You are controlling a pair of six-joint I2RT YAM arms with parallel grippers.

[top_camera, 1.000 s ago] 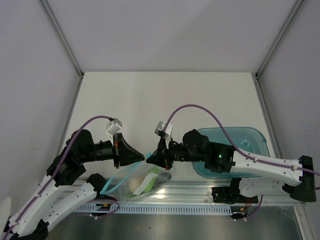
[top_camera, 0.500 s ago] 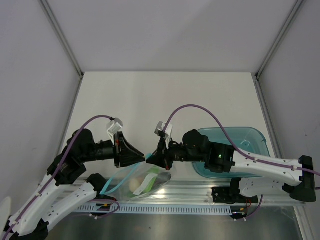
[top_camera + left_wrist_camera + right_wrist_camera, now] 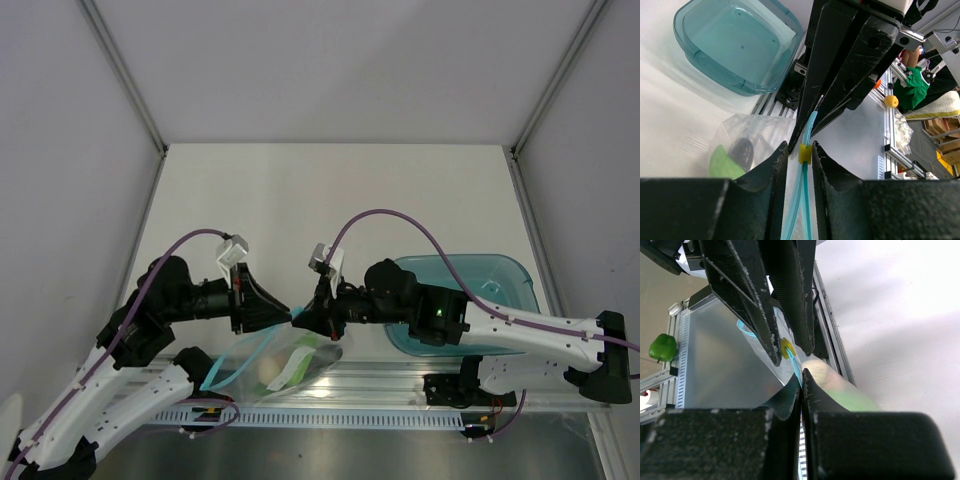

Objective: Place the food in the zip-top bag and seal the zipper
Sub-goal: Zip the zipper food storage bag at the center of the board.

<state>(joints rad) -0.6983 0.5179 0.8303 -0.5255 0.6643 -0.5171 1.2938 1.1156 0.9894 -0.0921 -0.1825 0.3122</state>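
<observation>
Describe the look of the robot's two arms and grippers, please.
The left arm and the right arm have white links and black joints; a purple cable loops along each. The left gripper and right gripper have black, scuffed, wedge-shaped fingers. A green light glows on the right arm.

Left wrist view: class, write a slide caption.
Left hand straddles the yellow slider on the clear plastic bag's light blue zipper.

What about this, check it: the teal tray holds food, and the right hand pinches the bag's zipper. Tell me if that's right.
Not quite. The left wrist view shows the teal tray empty; the food sits inside the bag. The right hand does pinch the zipper.
</observation>
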